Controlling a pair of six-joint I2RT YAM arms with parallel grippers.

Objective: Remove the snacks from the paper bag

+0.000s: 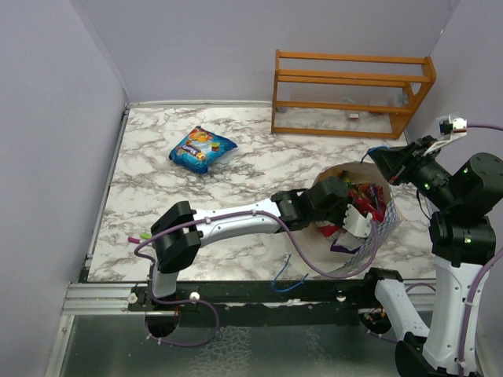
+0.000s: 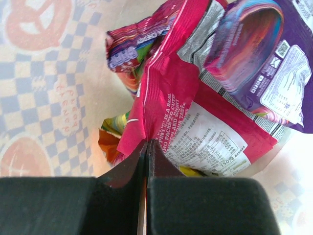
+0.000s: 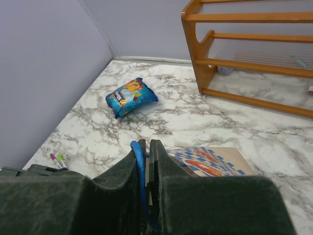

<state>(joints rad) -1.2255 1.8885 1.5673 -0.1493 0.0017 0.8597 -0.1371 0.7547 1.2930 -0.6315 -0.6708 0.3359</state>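
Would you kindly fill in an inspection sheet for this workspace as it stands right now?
Surface: marbled table, no spills seen.
Job's things: paper bag at the right, open, with snacks inside; red-pink packet and purple packet among them; blue chip bag already out, far left.
Clutter: pens at the near left edge; orange rack at the far right.
Grippers: left gripper shut on the red-pink packet's edge inside the bag; right gripper shut on the bag's blue cord handle.
Cables: purple cable loops over the table beside the bag.
Surroundings: lilac walls; nothing else seen.
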